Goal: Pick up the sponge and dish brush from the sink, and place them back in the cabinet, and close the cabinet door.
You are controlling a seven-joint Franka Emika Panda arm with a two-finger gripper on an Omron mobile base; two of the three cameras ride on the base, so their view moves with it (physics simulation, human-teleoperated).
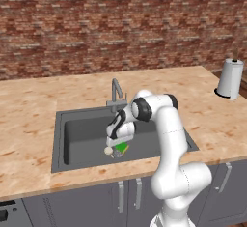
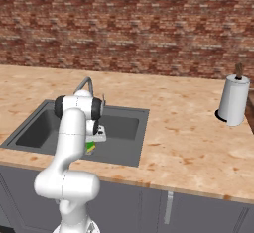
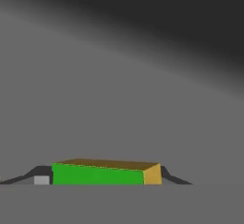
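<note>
Down in the sink (image 1: 67, 139), near its front wall, right of middle. Gripper (image 3: 97, 180) set low over the sponge (image 3: 97, 174), one dark finger (image 3: 40, 173) at each end of the green block; touching or just beside, cannot tell. Dish brush (image 1: 109, 150) just left of the sponge on the basin floor. Faucet (image 1: 116, 92) at the far rim. Basin floor open to the left. Paper towel roll (image 1: 230, 78) far right on the countertop (image 1: 29, 105).

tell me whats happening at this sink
The robot arm has reached down into the sink, and its tool sits around the green and yellow sponge on the basin floor, a finger at each end. The sponge has not been lifted. The dish brush lies just beside it in the basin.
</note>
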